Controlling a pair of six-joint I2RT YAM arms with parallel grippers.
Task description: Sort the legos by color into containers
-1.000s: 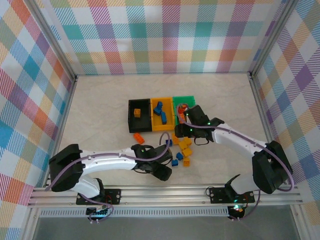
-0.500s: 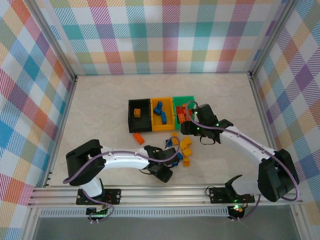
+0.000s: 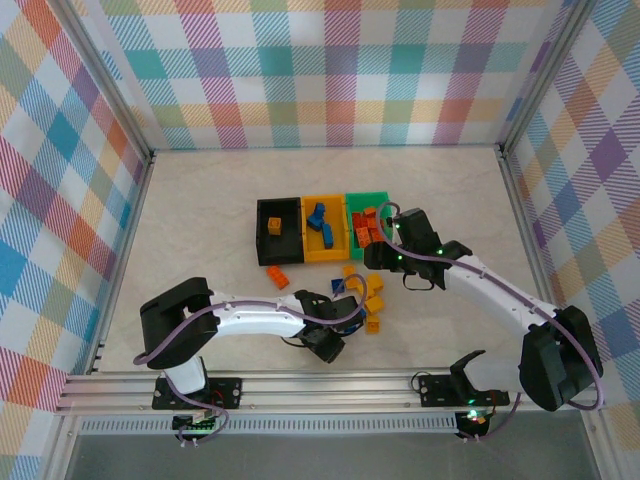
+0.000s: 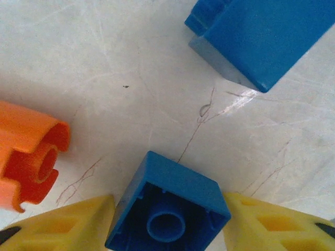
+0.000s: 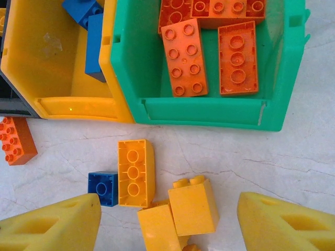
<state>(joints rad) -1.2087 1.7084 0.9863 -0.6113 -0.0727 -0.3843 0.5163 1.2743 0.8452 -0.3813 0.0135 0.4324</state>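
The left gripper (image 4: 167, 227) is down at the table (image 4: 104, 63) with its jaws on either side of a small blue brick (image 4: 170, 204) that lies studs-down. The pads sit right at the brick's flanks, but I cannot tell whether they bite yet. An orange brick (image 4: 29, 154) lies just to one side, and a second blue brick (image 4: 261, 36) lies farther out, both apart from the jaws.

The step in hand looks like picking up this blue brick. Next the grip needs to be firm, followed by a straight lift clear of the neighbours and a carry to the yellow-orange bin (image 5: 57, 68), where blue bricks already lie.

The right gripper (image 5: 168, 224) hovers with its jaws wide apart and empty over loose yellow bricks (image 5: 192, 206), just in front of the green bin (image 5: 209, 110) that holds orange ones. Those yellow bricks likely belong in the black bin (image 3: 268, 240).
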